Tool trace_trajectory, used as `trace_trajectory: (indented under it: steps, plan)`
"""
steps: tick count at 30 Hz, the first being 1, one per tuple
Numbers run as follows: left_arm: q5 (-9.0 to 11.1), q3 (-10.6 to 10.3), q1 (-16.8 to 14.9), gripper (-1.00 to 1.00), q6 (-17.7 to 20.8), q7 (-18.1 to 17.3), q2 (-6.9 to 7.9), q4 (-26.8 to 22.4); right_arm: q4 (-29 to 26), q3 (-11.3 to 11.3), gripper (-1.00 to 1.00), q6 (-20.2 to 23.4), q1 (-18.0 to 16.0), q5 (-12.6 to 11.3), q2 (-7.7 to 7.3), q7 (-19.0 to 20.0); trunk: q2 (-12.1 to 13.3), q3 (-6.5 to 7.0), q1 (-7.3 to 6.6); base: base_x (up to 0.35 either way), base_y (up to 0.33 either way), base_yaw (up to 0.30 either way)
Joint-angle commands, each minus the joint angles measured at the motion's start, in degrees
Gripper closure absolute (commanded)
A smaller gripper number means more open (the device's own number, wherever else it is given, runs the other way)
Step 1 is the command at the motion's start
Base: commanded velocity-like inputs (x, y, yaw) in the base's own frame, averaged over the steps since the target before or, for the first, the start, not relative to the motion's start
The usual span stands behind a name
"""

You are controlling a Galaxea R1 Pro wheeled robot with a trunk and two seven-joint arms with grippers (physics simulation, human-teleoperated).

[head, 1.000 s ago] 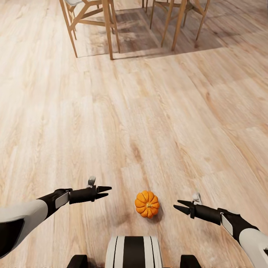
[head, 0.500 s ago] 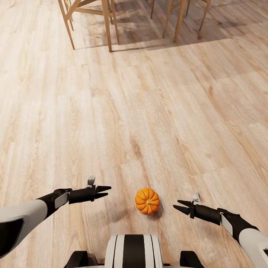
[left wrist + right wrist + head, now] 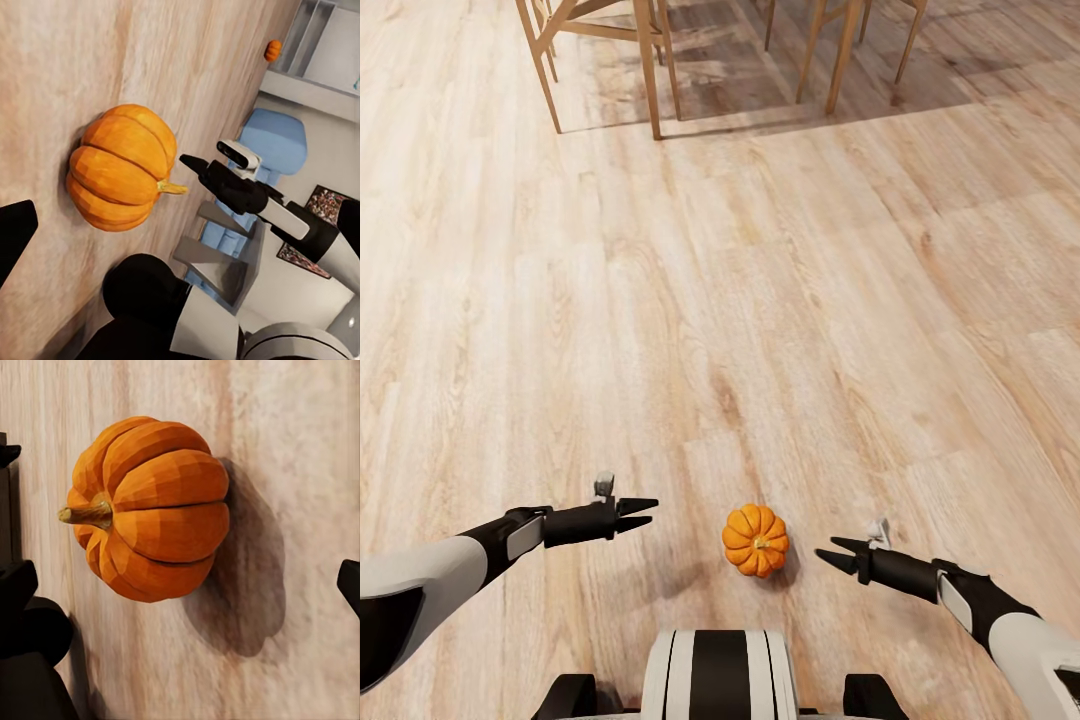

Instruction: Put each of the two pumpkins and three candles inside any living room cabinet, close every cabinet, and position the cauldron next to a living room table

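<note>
A bright-orange ribbed pumpkin (image 3: 756, 540) lies on the wood floor just ahead of my base, upright, so its tan stem points up. My left gripper (image 3: 650, 512) hovers open to its left, a hand's width away. From the other side my right gripper (image 3: 827, 549), also open, sits closer, with a small gap to the fruit. The left wrist view has the pumpkin (image 3: 120, 176) close up with the right gripper (image 3: 192, 166) beyond it, and a second pumpkin (image 3: 273, 50) far off. In the right wrist view the pumpkin (image 3: 150, 506) is large, with a fingertip (image 3: 349, 582) at each side edge of the frame.
Wooden chair and table legs (image 3: 650, 70) stand on the floor far ahead. My base (image 3: 718, 675) is directly below the pumpkin in the head view. A blue armchair (image 3: 274, 142) and pale shelving (image 3: 307, 37) lie beyond in the left wrist view.
The head camera shifted a little at first. Since then my right gripper has crept left toward the pumpkin. The left gripper and the pumpkin have stayed put.
</note>
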Motion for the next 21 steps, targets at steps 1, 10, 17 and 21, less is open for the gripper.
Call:
trace_trajectory:
  steps: [1, 10, 17, 21]
  plan:
    - [0.0, 0.0, 0.0, -1.00, 0.0, 0.0, -0.01, 0.0, 0.0, 0.0, -1.00, 0.0, 0.0, 0.0, 0.30, -0.3, 0.0, 0.00, 0.00, 0.000, 0.000, 0.000]
    - [0.0, 0.0, 0.0, -1.00, 0.0, 0.0, -0.08, 0.0, 0.1, 0.2, -1.00, 0.0, 0.0, 0.2, 1.25, -1.4, 0.0, 0.00, 0.00, 0.000, 0.000, 0.000]
    - [0.0, -0.1, 0.0, -1.00, 0.0, 0.0, -0.15, -0.1, 0.1, 0.6, -1.00, 0.0, 0.0, 0.4, 3.49, -3.9, 0.0, 0.00, 0.00, 0.000, 0.000, 0.000]
    - [-0.1, -0.1, 0.0, -1.00, 0.0, 0.0, -0.20, -0.1, -0.1, 2.3, -1.00, 0.0, -0.1, 1.4, 4.86, -4.2, 0.0, 0.00, 0.00, 0.000, 0.000, 0.000]
